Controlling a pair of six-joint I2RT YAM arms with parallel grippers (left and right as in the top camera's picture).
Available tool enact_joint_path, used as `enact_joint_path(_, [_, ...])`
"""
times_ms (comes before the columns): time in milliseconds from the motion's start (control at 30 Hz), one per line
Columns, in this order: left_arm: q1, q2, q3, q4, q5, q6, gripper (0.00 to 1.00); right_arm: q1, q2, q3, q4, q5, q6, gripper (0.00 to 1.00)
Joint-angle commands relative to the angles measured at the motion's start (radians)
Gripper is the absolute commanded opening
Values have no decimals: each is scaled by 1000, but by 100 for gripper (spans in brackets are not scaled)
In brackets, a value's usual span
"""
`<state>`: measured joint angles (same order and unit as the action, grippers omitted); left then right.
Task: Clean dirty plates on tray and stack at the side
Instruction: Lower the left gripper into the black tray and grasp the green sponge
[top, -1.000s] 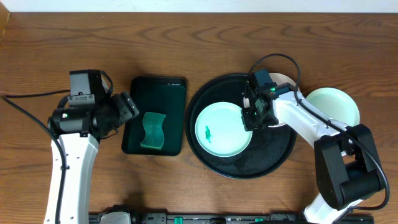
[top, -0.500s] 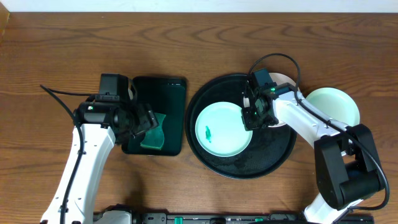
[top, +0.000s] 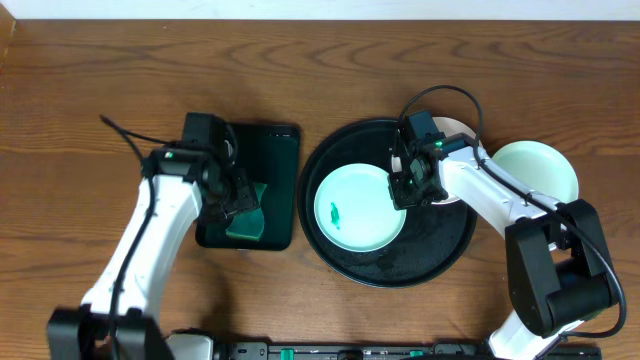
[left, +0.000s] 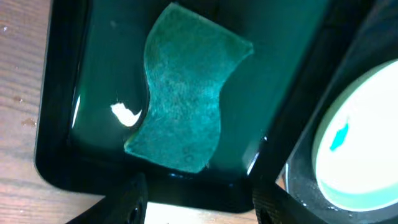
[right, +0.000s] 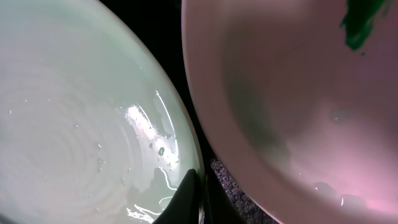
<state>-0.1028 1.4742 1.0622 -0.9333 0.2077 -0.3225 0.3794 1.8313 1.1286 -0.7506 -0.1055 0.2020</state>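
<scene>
On the round black tray (top: 420, 255), left of centre, lies 1 mint-green plate (top: 358, 208). It has a small dark green smear (top: 335, 213) on its face and water beads near its rim. Just beside it, toward the tray's far right edge, sits the white plate (top: 458, 127), mostly hidden under the right arm in the overhead view. The right wrist view shows a green smudge (right: 360, 22) on this plate too, and a narrow strip of black tray between the 2 rims. A 2nd mint-green plate (top: 540, 170) rests on the wooden table (top: 100, 80), just right of the tray.

The right gripper (right: 198, 196) hangs low over the gap between the 2 plates on the tray. Its fingers are pressed together at the mint-green plate's rim; whether they pinch that rim I cannot tell.

Left of the black tray, a dark green rectangular tray (top: 275, 150) holds a wavy green sponge (left: 183, 99). The left gripper (left: 199, 198) hovers over this tray with its 2 fingers standing apart. The sponge's near end lies just ahead of them, and they hold nothing.
</scene>
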Motion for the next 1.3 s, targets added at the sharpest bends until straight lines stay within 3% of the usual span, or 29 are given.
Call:
enact_joint_path(0, [-2,59,64,-6,-22,46,55,2,3,11,3,19,10,3])
enact_joint_path(333, [-2,157,63,30,-41,57,54,2,3,11,6,19,10,2])
enact_joint_path(500, [-2,176,55,60,-44,61,47,2,3,11,6,19,10,3])
enact_joint_path(1267, [-89,176,-20,146,-184,30,48,2,3,11,6,19,10,3])
